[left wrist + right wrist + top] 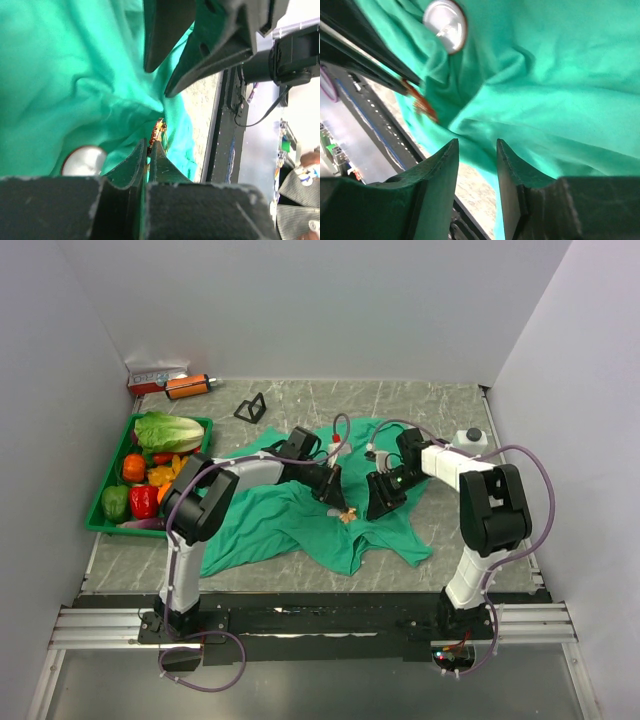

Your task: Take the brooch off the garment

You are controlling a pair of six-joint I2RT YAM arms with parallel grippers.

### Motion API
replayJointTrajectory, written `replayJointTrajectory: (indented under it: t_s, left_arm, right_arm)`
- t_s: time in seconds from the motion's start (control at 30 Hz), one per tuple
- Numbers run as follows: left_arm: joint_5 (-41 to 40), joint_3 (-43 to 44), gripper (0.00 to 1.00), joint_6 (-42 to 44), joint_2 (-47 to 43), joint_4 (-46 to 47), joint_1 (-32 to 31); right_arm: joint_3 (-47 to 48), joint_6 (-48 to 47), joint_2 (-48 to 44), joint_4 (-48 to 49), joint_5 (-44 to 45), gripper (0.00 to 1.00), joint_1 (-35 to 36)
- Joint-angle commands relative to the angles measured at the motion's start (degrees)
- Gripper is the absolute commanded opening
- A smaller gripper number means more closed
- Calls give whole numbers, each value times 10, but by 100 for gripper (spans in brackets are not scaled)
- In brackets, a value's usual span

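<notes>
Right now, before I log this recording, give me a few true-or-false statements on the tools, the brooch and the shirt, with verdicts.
1. The left tool is closed on the brooch. True.
2. The right tool is clamped on the shirt. False: its jaws stand open, with no fabric pinched between them.
3. The vegetable tray sits at the right side of the table. False: it is at the left side, beside the shirt.
4. A round silver disc shows against the shirt fabric near the brooch. True.
</notes>
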Motion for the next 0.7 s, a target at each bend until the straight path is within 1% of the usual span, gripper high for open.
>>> replayJointTrajectory:
  t_s: [0.0, 0.13, 0.17, 0.3, 0.37, 0.4, 0.47, 0.57, 0.6, 0.67]
  left_arm:
    - [-7, -35, 1, -39, -45, 51, 9]
    - [-11, -60, 1, -73, -53, 84, 12]
    - [-11, -71, 1, -83, -55, 108, 13]
    - [-12, -100, 1, -137, -64, 154, 16]
    - [-16, -109, 1, -142, -70, 166, 16]
    - [-17, -110, 1, -142, -71, 165, 16]
    - [-15, -109, 1, -139, -71, 161, 16]
    - [-7, -109, 1, -144, -67, 164, 16]
    - [-4, -108, 1, -146, -66, 166, 16]
    - [1, -106, 1, -145, -65, 167, 16]
  right_arm:
    - [30, 8, 24, -12, 28, 44, -1]
    - [50, 40, 63, -21, 55, 44, 0]
    - [50, 44, 67, -22, 80, 44, -1]
    - [51, 43, 61, -39, 94, 44, -2]
    - [55, 27, 35, -42, 57, 44, -3]
    - [58, 9, 10, -43, 10, 45, -3]
    - [58, -7, -17, -36, -37, 46, -2]
    - [42, -40, -66, -14, -114, 53, -1]
    - [36, -54, -85, -6, -124, 57, 0]
    - [18, -60, -99, 21, -132, 60, 6]
